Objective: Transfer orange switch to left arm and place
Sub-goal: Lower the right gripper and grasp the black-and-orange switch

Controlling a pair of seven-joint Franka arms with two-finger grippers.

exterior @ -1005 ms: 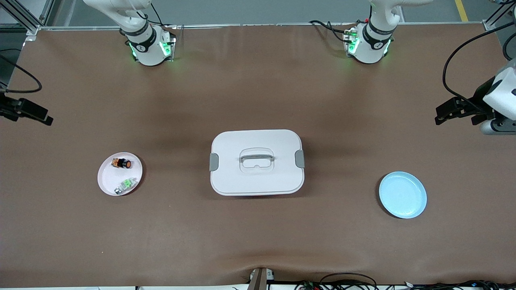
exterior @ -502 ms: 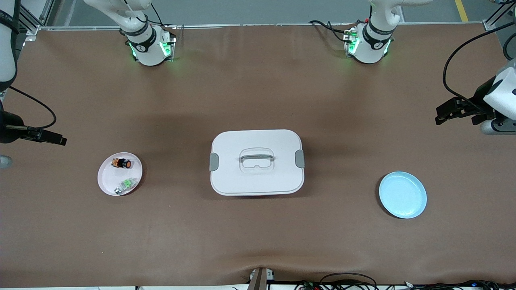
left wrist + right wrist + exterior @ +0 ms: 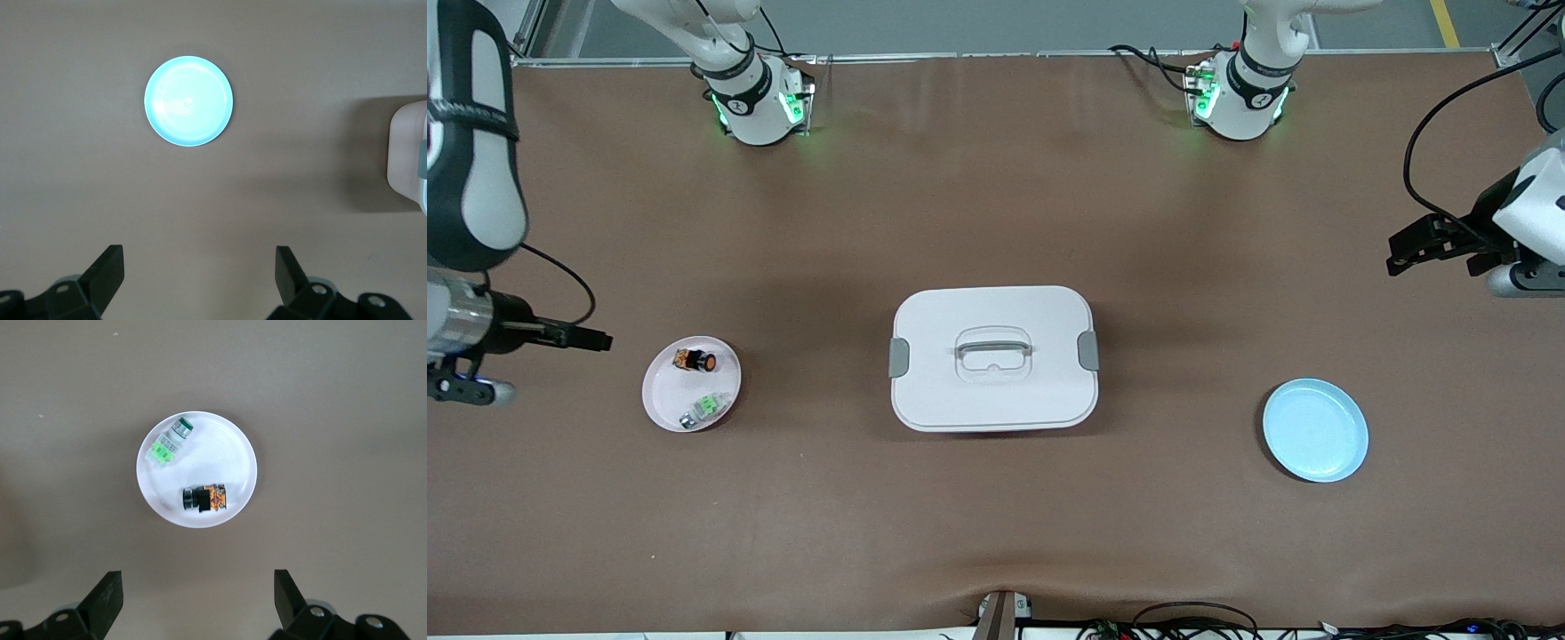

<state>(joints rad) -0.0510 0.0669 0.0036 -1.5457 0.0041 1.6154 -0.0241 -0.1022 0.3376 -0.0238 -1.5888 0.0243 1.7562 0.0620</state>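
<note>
The orange switch [image 3: 695, 361] [image 3: 207, 499] lies on its side on a small white plate [image 3: 667, 391] [image 3: 220, 453] toward the right arm's end of the table. My right gripper [image 3: 596, 340] [image 3: 198, 587] hangs open and empty over bare table just beside that plate, on the table-end side. The white box [image 3: 996, 400] [image 3: 408, 153] with grey clasps stands shut mid-table. My left gripper [image 3: 1400, 253] [image 3: 198, 263] waits open and empty over the left arm's end of the table.
A green-and-silver component [image 3: 704, 407] [image 3: 170, 441] shares the white plate with the switch. A light blue plate [image 3: 1315, 429] [image 3: 189, 101] lies toward the left arm's end, nearer the front camera than the left gripper. Cables run along the table's edges.
The right arm has swung in from the table's end, bringing its gripper close to the white plate. The left arm has stayed still.
</note>
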